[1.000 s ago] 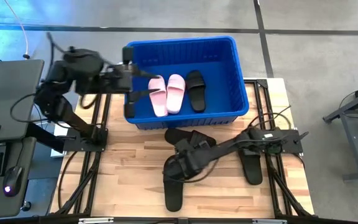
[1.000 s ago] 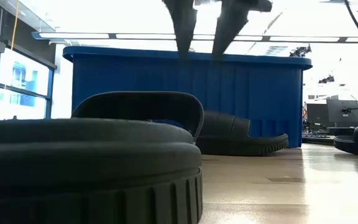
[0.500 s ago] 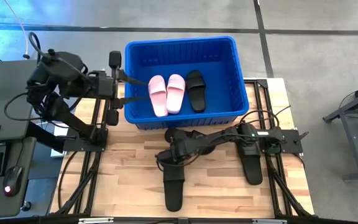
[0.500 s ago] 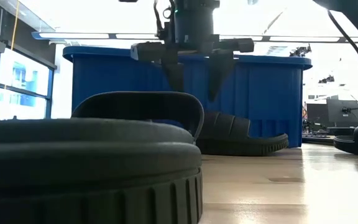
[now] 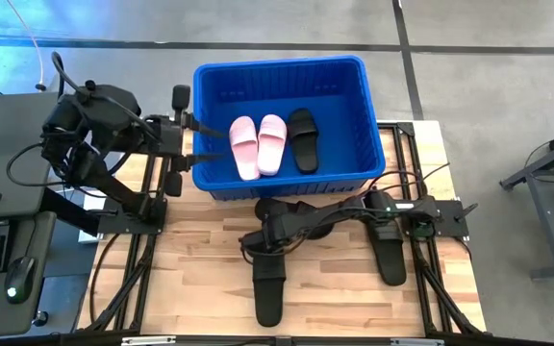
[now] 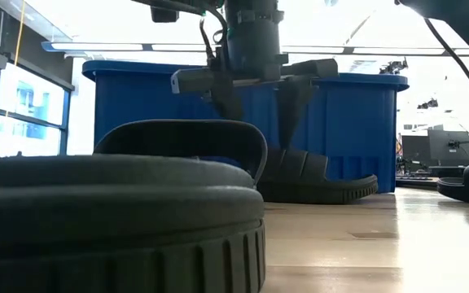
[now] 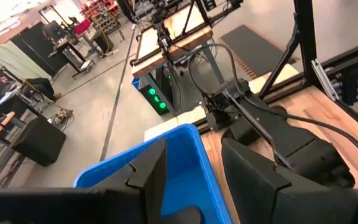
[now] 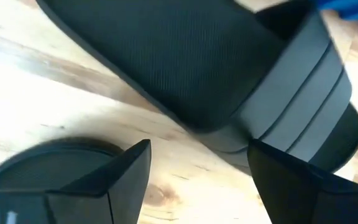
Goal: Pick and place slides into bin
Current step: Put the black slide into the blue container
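The blue bin (image 5: 277,65) stands at the table's far middle and holds two pale pink slides (image 5: 258,144) and one black slide (image 5: 302,139). Three black slides lie on the table: one by the bin's front wall (image 5: 301,208), one near the front edge (image 5: 269,293), one at the right (image 5: 390,252). My right gripper (image 5: 265,240) is open and low beside the slide by the bin (image 8: 185,56); its fingers (image 6: 290,102) stand just short of it, near the strap (image 8: 291,93). My left gripper (image 5: 176,137) is open and empty, its fingers over the bin's left wall (image 7: 166,168).
The near black slide (image 6: 112,212) fills the front of the low view. The right arm (image 5: 373,216) lies across the table's middle, partly over the right slide. Bare wood shows at the table's front left and front right.
My left gripper has drawn back toward the table's left edge, still open. My right gripper has come down and a little to the left, toward the black slide by the bin, staying open. The slides have not moved.
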Tool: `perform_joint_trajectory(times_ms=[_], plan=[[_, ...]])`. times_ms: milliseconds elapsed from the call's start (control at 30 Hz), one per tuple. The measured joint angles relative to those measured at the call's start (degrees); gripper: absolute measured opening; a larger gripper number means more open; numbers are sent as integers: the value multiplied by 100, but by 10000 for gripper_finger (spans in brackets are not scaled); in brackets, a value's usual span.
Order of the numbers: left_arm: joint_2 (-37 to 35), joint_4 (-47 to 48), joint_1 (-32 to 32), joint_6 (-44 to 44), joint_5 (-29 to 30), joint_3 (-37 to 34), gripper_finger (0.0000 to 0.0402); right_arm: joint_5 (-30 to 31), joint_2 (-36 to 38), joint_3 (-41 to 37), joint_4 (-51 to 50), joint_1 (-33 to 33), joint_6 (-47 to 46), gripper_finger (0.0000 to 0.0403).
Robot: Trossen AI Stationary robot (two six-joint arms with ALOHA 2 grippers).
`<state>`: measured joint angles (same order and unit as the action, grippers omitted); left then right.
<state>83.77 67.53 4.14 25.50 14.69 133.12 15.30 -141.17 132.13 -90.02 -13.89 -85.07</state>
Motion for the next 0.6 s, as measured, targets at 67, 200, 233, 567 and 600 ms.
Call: perform_joint_trajectory(times_ms=[67,200,233,567,600], plan=[[0,96,0,-2,-2,0,143,-36,-57,1,-4,-1,2,256],[0,338,0,-2,-2,0,143,-160,-148,11,-9,0,75,256],[0,406,0,-6,-2,0,143,-175,-173,16,-9,0,150,256],[0,874,0,-24,-2,0,143,-703,-2,173,419,-213,1386,256],[0,874,0,-24,-4,0,143,-755,94,175,560,-273,1560,256]])
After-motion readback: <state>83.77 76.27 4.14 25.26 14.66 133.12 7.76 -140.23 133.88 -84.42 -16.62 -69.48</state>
